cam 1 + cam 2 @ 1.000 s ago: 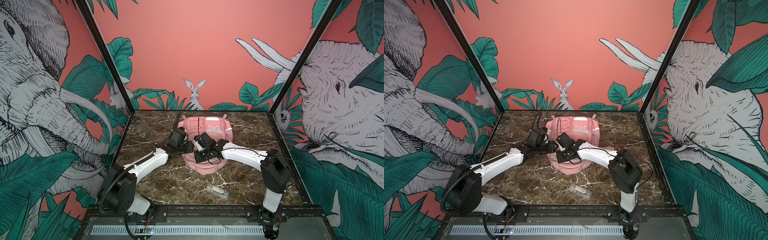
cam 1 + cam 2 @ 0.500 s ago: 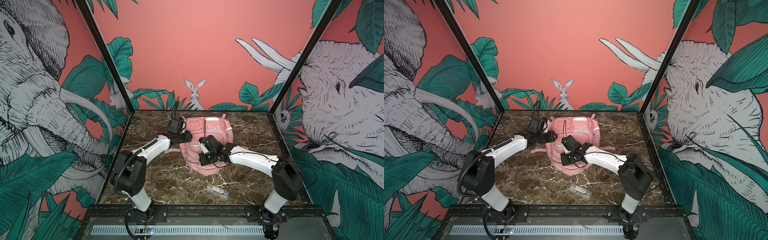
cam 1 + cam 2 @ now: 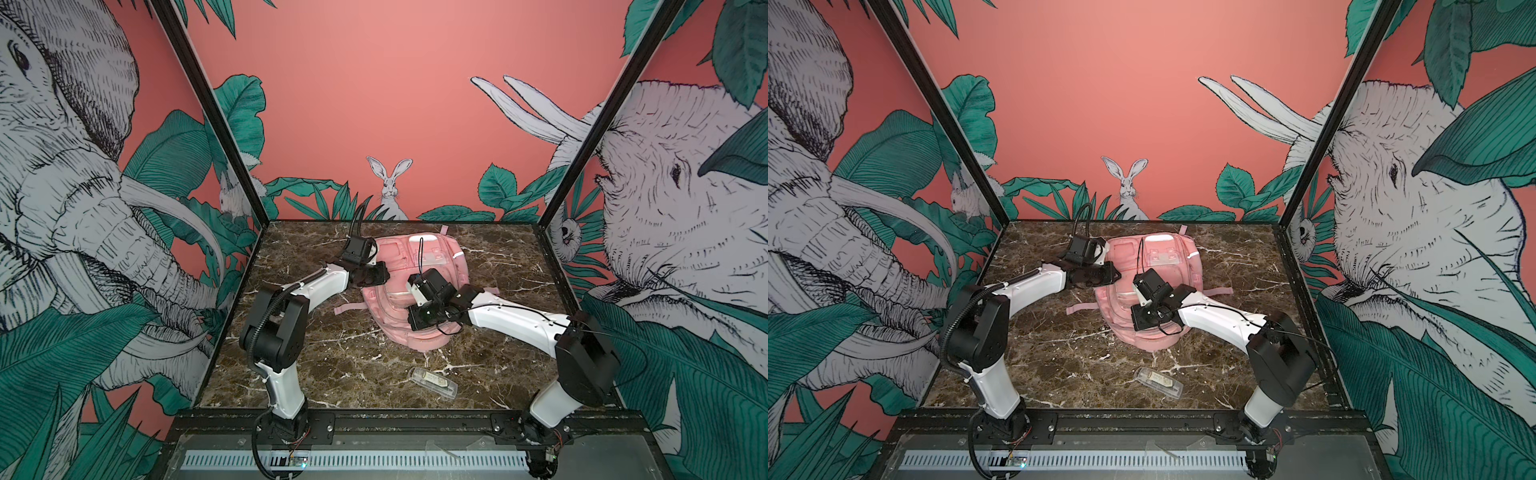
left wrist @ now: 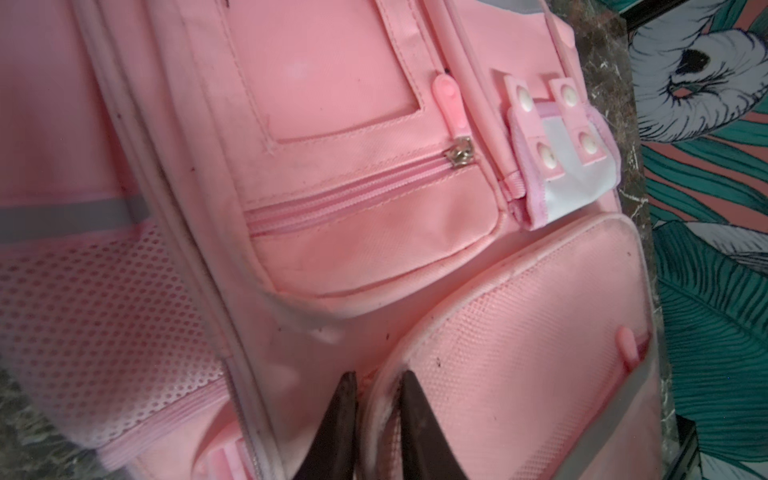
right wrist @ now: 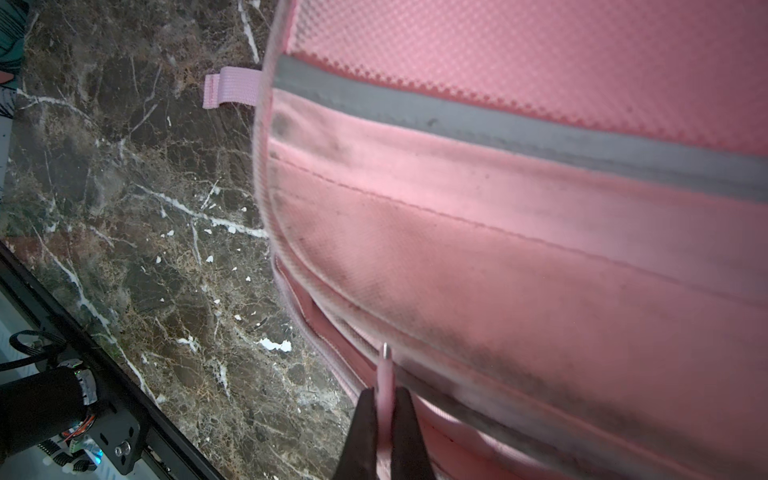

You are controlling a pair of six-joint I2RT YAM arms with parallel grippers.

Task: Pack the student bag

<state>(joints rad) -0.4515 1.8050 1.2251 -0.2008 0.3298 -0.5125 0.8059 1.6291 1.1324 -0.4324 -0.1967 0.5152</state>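
The student bag, a big pink backpack, lies front-up in the middle of the marble table in both top views. At its left side, my left gripper has its jaws closed on the white piped rim of a front pocket. My right gripper is over the bag's near end, shut on a pink zipper pull beside a partly open zip. In both top views the fingertips are hidden under the wrists.
A clear plastic case lies on the table near the front edge. Loose pink straps stick out on both sides of the bag. Patterned walls enclose the table, with a black rail in front.
The left arm has swung farther back along the bag's left side and closed its jaws on the pocket rim. The bag has turned and shifted. The right gripper has kept hold of the zipper pull.
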